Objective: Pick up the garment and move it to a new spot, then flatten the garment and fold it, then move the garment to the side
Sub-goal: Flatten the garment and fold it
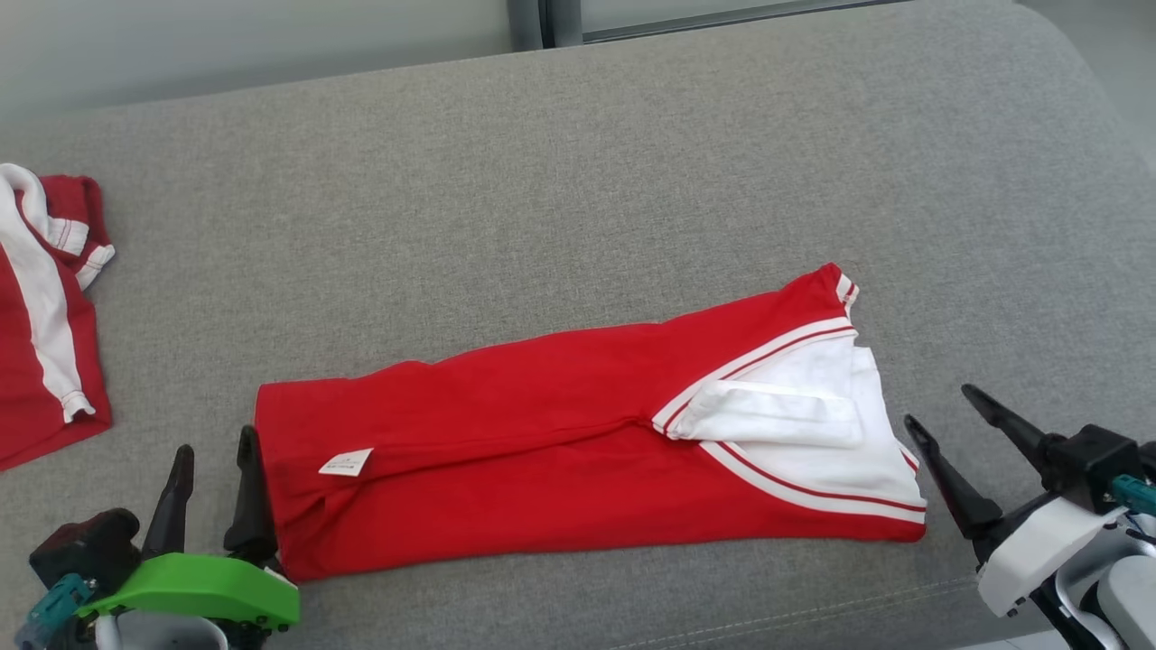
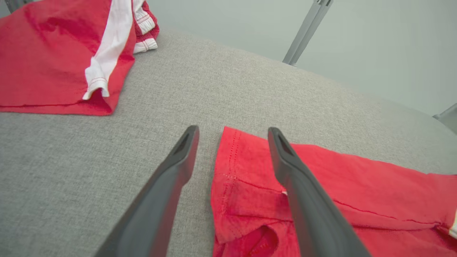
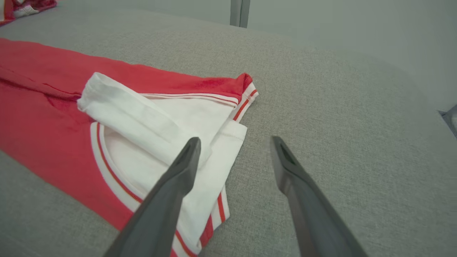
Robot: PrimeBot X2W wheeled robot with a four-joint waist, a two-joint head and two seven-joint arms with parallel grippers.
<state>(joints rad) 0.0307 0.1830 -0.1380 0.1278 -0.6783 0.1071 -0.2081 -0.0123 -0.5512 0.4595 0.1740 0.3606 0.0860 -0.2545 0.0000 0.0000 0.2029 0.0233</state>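
The garment is a red shirt with white sleeves and red-striped trim, folded into a long strip across the grey cushion. Its hem end points left and its white collar end points right. My left gripper stands open at the hem corner, one finger over the red cloth and one over bare cushion. At the collar end my right gripper is open too, just off the white edge, with nothing between its fingers.
A second red and white garment lies at the cushion's far left edge, seen as well in the left wrist view. The cushion's front seam runs close below the folded shirt. A pale wall with a grey post stands behind.
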